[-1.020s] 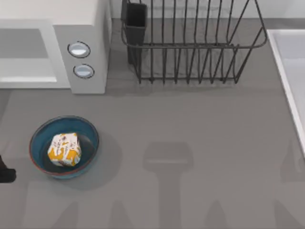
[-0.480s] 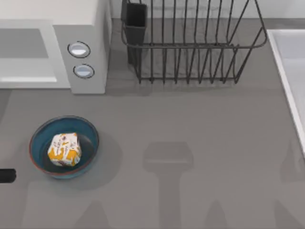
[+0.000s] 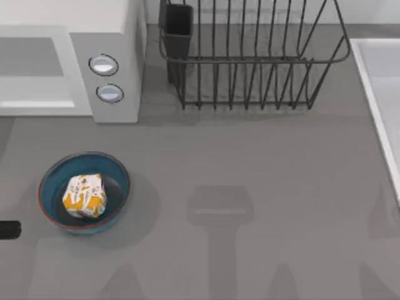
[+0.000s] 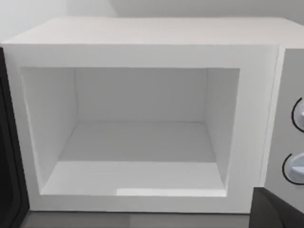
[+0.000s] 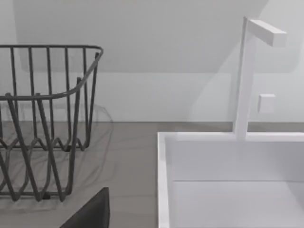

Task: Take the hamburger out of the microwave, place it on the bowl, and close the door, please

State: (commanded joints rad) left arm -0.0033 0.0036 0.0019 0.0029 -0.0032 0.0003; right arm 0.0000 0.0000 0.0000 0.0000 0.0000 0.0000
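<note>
The hamburger (image 3: 84,195), a white lump with orange patches, lies inside the blue bowl (image 3: 115,172) at the table's front left. Behind it stands the white microwave (image 3: 119,37) with two round knobs (image 3: 104,64). In the left wrist view its cavity (image 4: 137,142) is open and holds nothing. The door (image 4: 8,156) shows as a dark panel swung out beside the opening. A dark bit of my left arm (image 3: 7,230) sits at the table's left edge, just left of the bowl. A dark piece of my left gripper (image 4: 280,209) faces the microwave.
A black wire rack (image 3: 250,62) with a dark cup (image 3: 178,28) stands at the back middle. A white sink (image 3: 381,94) with a faucet (image 5: 244,76) runs along the right side. A dark piece of my right gripper (image 5: 90,213) points toward the rack and sink.
The dark bit of my left arm at the left edge has changed slightly in outline in the top view. The hamburger and the bowl have not moved.
</note>
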